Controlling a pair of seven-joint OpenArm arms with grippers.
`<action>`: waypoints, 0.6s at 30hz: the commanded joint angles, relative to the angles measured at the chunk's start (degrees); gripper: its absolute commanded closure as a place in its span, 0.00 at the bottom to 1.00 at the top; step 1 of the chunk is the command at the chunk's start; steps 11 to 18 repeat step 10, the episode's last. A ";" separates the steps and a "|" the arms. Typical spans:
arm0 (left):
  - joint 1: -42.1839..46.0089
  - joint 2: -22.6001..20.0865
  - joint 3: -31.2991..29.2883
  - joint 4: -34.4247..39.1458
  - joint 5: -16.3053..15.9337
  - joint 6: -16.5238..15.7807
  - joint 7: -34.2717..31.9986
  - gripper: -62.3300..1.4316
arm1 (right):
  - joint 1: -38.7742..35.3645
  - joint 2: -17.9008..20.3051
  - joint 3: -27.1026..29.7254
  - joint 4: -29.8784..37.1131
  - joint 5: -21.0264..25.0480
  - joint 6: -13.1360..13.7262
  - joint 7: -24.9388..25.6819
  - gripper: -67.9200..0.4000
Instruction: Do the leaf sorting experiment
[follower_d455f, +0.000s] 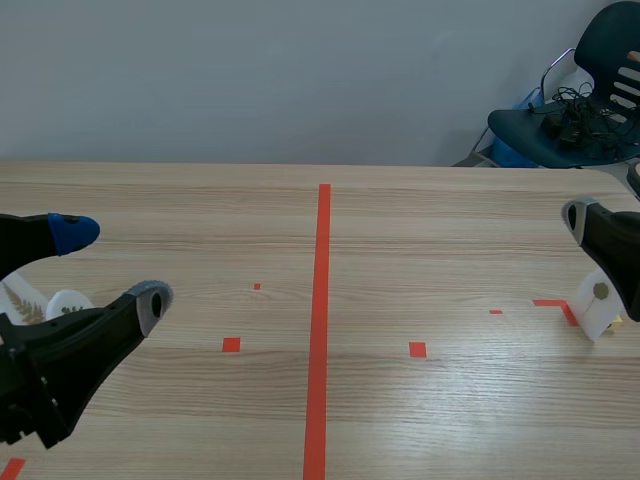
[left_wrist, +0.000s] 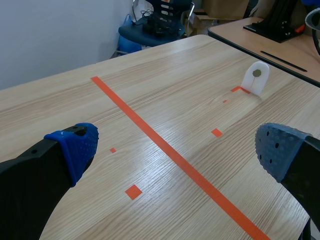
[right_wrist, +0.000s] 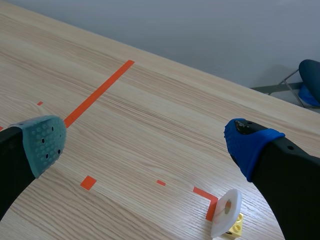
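Observation:
A white disc (follower_d455f: 597, 303) stands upright on a small yellow block at the table's right, beside an orange corner mark. The same disc (right_wrist: 226, 212) on its yellow block (right_wrist: 234, 226) lies just ahead of my right gripper (right_wrist: 147, 145), which is open and holds nothing. My left gripper (follower_d455f: 112, 266) hovers open over the table's left side, also holding nothing. Beneath the left arm lie a white piece with a fern-like leaf (follower_d455f: 22, 304) and a white round piece (follower_d455f: 68, 299), both partly hidden. Far ahead of the left gripper (left_wrist: 175, 150), the upright disc (left_wrist: 255, 77) shows across the orange centre line.
An orange tape line (follower_d455f: 320, 320) runs down the middle of the wooden table (follower_d455f: 420, 230). A dark blue chair (follower_d455f: 575, 115) with cables on it stands past the far right corner. Another table (left_wrist: 270, 32) with dark equipment stands beyond the right edge.

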 joint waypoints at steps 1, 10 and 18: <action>-0.42 0.15 -0.37 0.15 -0.83 -0.09 -1.03 0.00 | 0.07 0.92 0.70 1.22 1.05 0.04 0.98 0.00; -0.42 0.15 -0.39 0.15 -0.83 -0.09 -1.20 0.00 | 0.07 0.92 0.70 1.22 1.03 0.02 0.98 0.00; -0.42 0.15 -0.39 0.15 -0.83 -0.09 -1.20 0.00 | 0.07 0.92 0.70 1.22 1.03 0.02 0.98 0.00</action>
